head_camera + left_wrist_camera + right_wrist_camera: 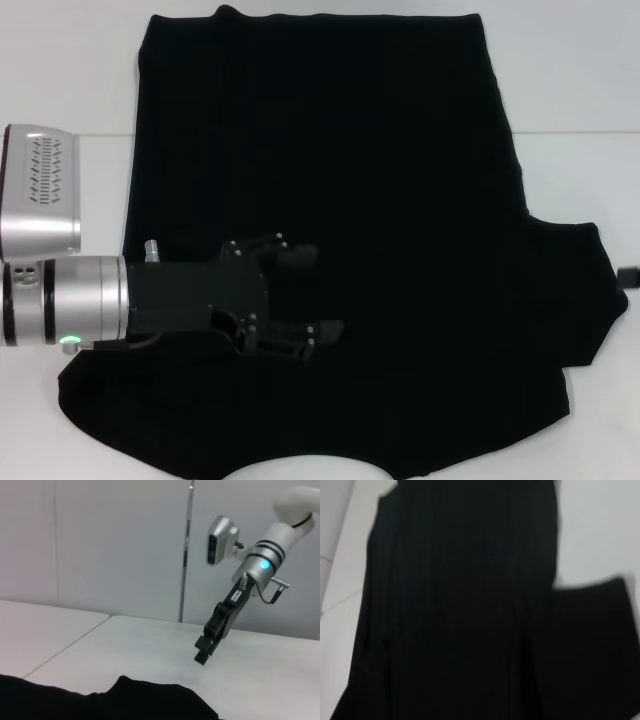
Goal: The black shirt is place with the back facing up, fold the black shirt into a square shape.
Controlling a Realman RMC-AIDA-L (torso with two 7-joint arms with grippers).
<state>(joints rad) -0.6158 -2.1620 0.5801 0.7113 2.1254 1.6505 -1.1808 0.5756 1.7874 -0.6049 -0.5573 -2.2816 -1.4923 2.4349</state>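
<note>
The black shirt (pixel 340 200) is seen spread across the white bench (pixel 570 80), its left side apparently already folded in, while the left pincer (pixel 315 290), open and empty, is held over it, the right sleeve judged next to be folded.

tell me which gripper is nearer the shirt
Right. The left gripper is higher up over the shirt, fingers apart. The right gripper hangs lower above the table, at the shirt's edge.
</note>
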